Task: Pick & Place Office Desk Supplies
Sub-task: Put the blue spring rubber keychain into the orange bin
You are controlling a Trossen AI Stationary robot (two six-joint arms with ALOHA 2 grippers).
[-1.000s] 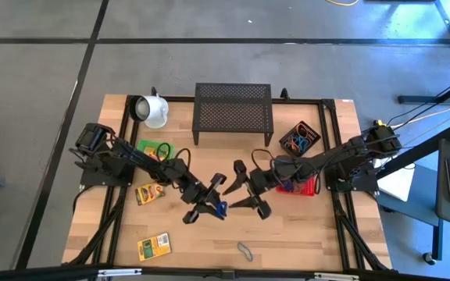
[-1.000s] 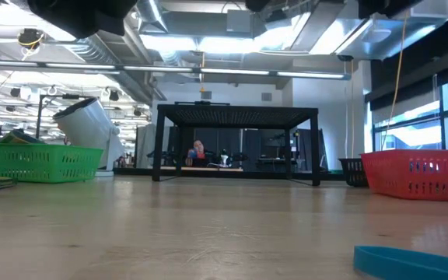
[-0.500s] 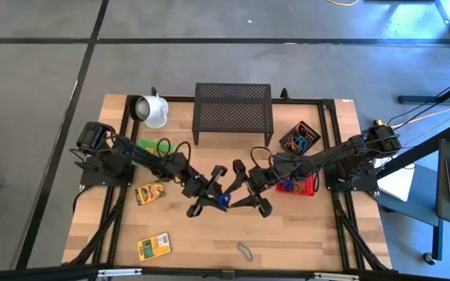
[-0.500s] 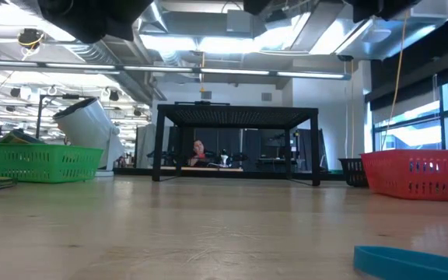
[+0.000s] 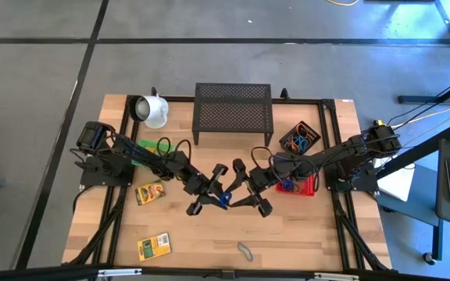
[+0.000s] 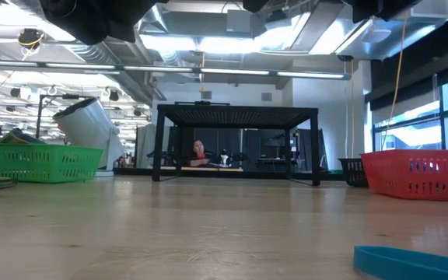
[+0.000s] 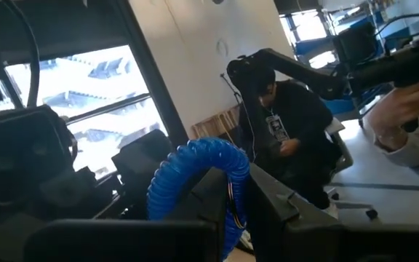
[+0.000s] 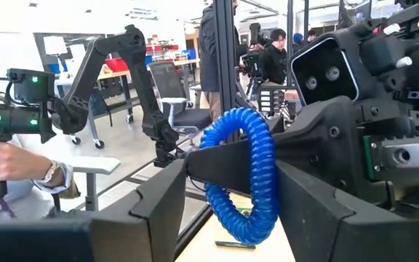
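Note:
Over the table's middle my left gripper (image 5: 220, 195) is shut on a blue coiled band loop (image 5: 223, 198), held well above the wood. The right wrist view shows the same loop (image 8: 247, 175). My right gripper (image 5: 237, 192) faces it from the table's right, open. One finger (image 8: 158, 211) stands on one side of the loop and the other finger (image 8: 318, 211) on the other side, with no touch that I can see. Two crayon boxes (image 5: 150, 193) (image 5: 154, 247) lie flat at the table's left. A teal band (image 5: 244, 251) lies near the front edge. My left gripper pinches the blue loop between its two fingers, with one stretch of the coil (image 7: 231, 212) running down between them. The fingers come nearly level from the table's left. The rest of the loop (image 7: 198, 156) arches up above the fingers, clear of the table.
A green basket (image 5: 153, 148) and a tipped white mug (image 5: 154, 111) are at the far left. The black mesh rack (image 5: 233, 109) stands at the far middle. A black basket of bands (image 5: 299, 139) and a red basket (image 5: 301, 187) are at the right. People show beyond the table.
My left gripper has carried the blue loop a little toward the table's far edge and right, closer in between the fingers of my right gripper. The loop stays lifted clear.

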